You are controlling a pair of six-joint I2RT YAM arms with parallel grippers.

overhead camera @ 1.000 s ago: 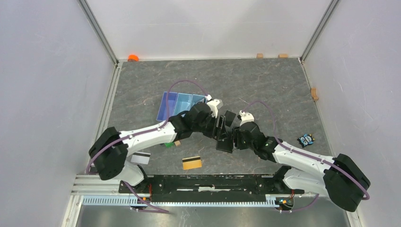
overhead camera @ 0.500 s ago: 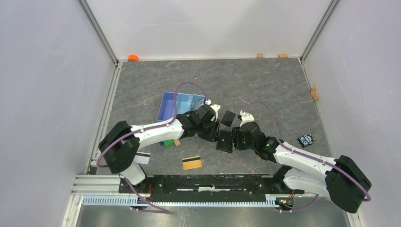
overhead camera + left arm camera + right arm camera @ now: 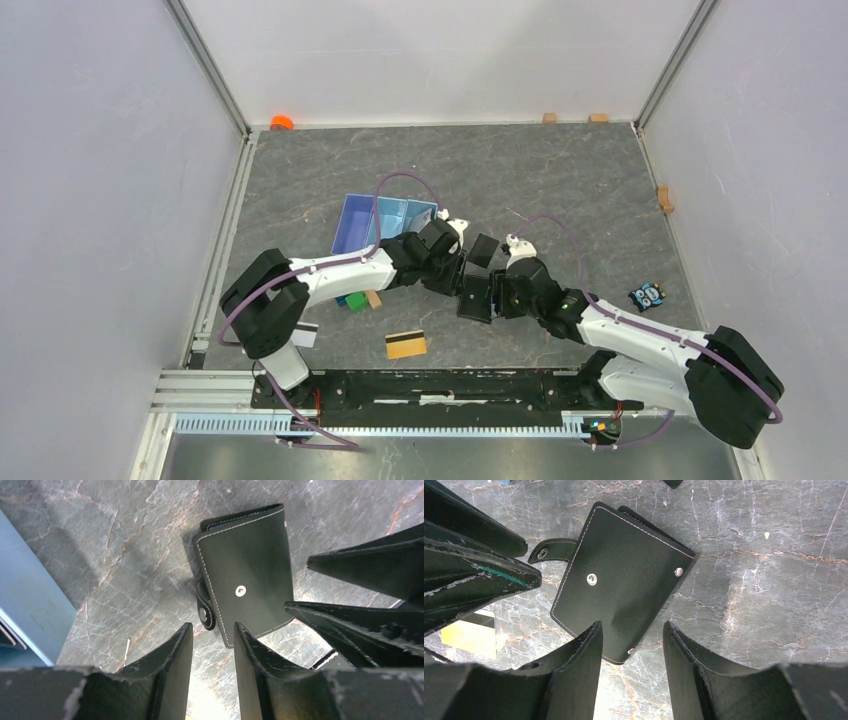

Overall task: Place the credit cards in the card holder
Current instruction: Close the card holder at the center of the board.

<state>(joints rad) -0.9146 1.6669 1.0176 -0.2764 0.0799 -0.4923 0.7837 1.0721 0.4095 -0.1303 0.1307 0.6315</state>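
The surface (image 3: 520, 170) is a grey, marble-veined slab enclosed by plain pale walls (image 3: 100, 200) with metal corner posts. An orange object (image 3: 281, 122) sits at its far left corner and small wooden blocks (image 3: 549, 117) lie along the far edge. The card holder (image 3: 250, 575) lies closed and flat near the centre, near the light blue tray (image 3: 355, 225), while a gold card (image 3: 406, 344) and a white card (image 3: 300, 334) lie well apart from it toward the near edge. The left fingers (image 3: 172, 660) and the right fingers (image 3: 579, 660) flank the card holder from opposite sides, spread apart and gripping nothing.

card holder (image 3: 624, 580): black, folded, flat, tab unsnapped | gold credit card (image 3: 406, 344): flat, near edge
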